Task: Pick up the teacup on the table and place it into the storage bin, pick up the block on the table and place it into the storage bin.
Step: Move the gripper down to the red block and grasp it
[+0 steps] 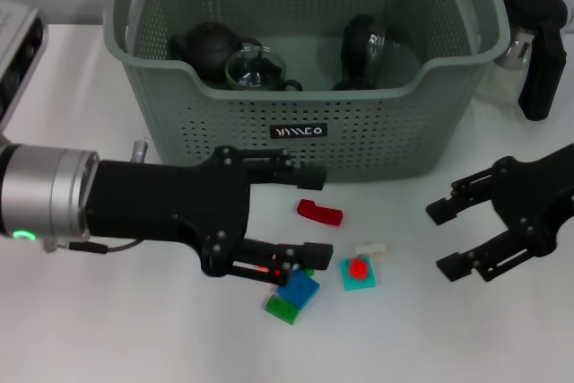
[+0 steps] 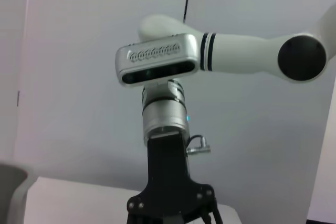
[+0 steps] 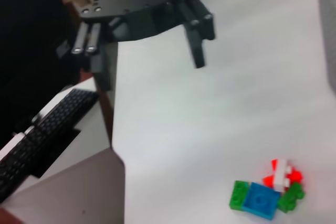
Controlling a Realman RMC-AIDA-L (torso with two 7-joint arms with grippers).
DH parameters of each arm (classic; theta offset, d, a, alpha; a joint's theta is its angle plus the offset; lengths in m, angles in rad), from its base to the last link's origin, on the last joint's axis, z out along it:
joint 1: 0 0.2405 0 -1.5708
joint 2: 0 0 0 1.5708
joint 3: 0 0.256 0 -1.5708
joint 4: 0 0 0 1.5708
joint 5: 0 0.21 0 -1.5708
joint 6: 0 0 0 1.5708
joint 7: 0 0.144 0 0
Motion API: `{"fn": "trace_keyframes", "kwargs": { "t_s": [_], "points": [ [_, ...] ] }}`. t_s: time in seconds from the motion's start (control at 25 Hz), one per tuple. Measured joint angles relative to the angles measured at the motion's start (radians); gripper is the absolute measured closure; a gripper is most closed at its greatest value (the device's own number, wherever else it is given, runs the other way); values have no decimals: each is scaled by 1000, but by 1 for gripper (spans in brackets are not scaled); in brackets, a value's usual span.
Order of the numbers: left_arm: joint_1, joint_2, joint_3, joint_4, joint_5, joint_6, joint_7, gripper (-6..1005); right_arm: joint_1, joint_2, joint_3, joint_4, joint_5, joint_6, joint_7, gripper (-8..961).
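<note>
- Storage bin (image 1: 377, 154) standing at 12 o'clock on the white table (image 1: 108, 329), perforated grey-green walls, orange handle tips, small black label on the front
- Inside it already: a dark teapot (image 1: 208, 47) toward 11 o'clock, a clear glass teacup (image 1: 255, 67) just beside it, and another dark-and-glass vessel (image 1: 366, 42) toward 1 o'clock; teacup half of the task judged done, since no cup shows on the table
- Block half judged not yet done: a loose heap of blocks lying in front of the bin, around 6 o'clock from the label
- In that heap: red block (image 1: 319, 212) nearest the bin, white block (image 1: 370, 248) just beside a teal block (image 1: 358, 274) with a red stud on top, blue block (image 1: 297, 288) touching a green block (image 1: 283, 309) at the near edge
- Left gripper (image 1: 309, 213) reaching in from 9 o'clock, fingers spread apart, empty; one finger up by the bin's front wall, the other low over the blue block, the red block just off the gap between them
- Right gripper (image 1: 451, 238) moving at 3 o'clock of the heap, fingers also spread, holding nothing, well apart from the blocks
- Right wrist view: same heap seen as green, blue, white and red pieces clustered on bare table, left gripper hanging above and apart from them
- Black handled object (image 1: 538, 42) standing at 2 o'clock, outside the bin, untouched
- Left to do, as judged: close on one block, lift, carry over the rim, release
</note>
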Motion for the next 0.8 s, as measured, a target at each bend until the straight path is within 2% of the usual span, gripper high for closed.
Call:
{"fn": "trace_keyframes", "kwargs": {
  "t_s": [0.2,0.32,0.36,0.4,0.56,0.8],
  "points": [
    [2,14,0,-72,22,-26,42,177,54,22,-57,-11,-37,6,52,120],
    [2,16,0,-89,68,-35,45,177,83,44,-82,-31,-90,25,81,121],
    [2,16,0,-91,84,-38,42,177,97,60,-97,-39,-119,41,93,121],
    [2,16,-1,-91,90,-39,40,177,97,60,-97,-39,-119,41,93,121],
    [7,18,-18,-98,100,-38,43,178,125,85,-136,-44,-157,81,108,121],
    [11,19,-21,-100,101,-52,56,178,135,110,-202,-47,-164,147,111,121]
  ]
}}
